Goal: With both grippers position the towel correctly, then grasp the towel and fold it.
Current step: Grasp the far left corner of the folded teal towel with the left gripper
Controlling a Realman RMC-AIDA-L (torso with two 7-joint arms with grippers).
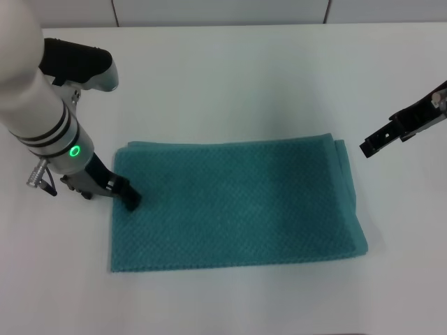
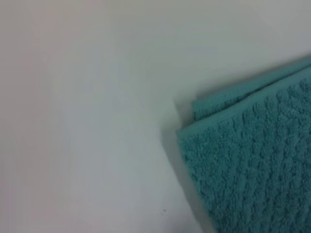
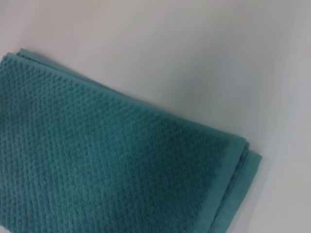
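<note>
The teal waffle-weave towel (image 1: 234, 206) lies flat on the white table, folded into layers, with its doubled edges showing at the right and at the far left corner. My left gripper (image 1: 130, 198) is low at the towel's left edge, its black tip touching the cloth there. The left wrist view shows a layered towel corner (image 2: 252, 155). My right gripper (image 1: 377, 139) hangs above the table, off the towel's far right corner and apart from it. The right wrist view looks down on the towel (image 3: 112, 160) and its doubled corner.
The white table (image 1: 230, 84) stretches bare all around the towel. A pale wall with seams runs along the far edge (image 1: 223, 10). The left arm's white body with its green ring light (image 1: 74, 150) stands over the table's left part.
</note>
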